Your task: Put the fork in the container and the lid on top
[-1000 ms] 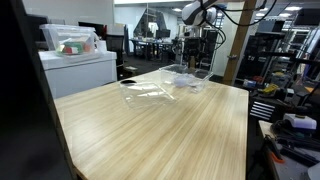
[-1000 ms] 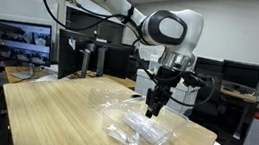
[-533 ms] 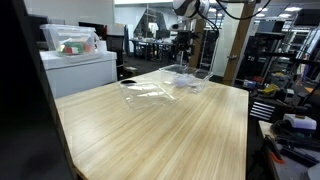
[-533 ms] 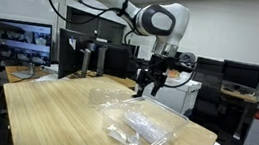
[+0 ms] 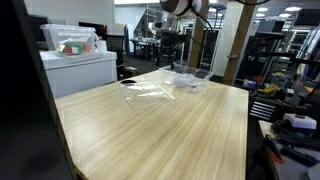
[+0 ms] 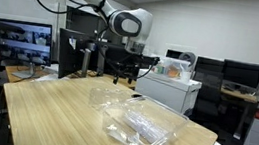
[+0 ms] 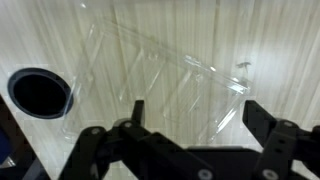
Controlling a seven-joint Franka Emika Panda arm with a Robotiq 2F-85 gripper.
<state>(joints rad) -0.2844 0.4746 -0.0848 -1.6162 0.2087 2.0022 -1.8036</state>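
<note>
In an exterior view the container (image 5: 187,81) and the lid (image 5: 148,91) are small and glassy, so outlines and contents cannot be told. In an exterior view the gripper (image 6: 122,75) is a dark shape against dark monitors (image 6: 78,46), its jaws unreadable. In the wrist view its 2 fingers (image 7: 262,122) run off the bottom edge, and the clear plastic piece (image 7: 160,85) could be either.

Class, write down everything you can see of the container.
The container is a shallow tub of clear plastic with rounded corners and glinting edges. It sits flat and uncovered on the wooden table, near a corner. A pale shape inside may be the fork; too faint to tell. The lid lies close beside it. The open gripper hangs clear of it.
</note>
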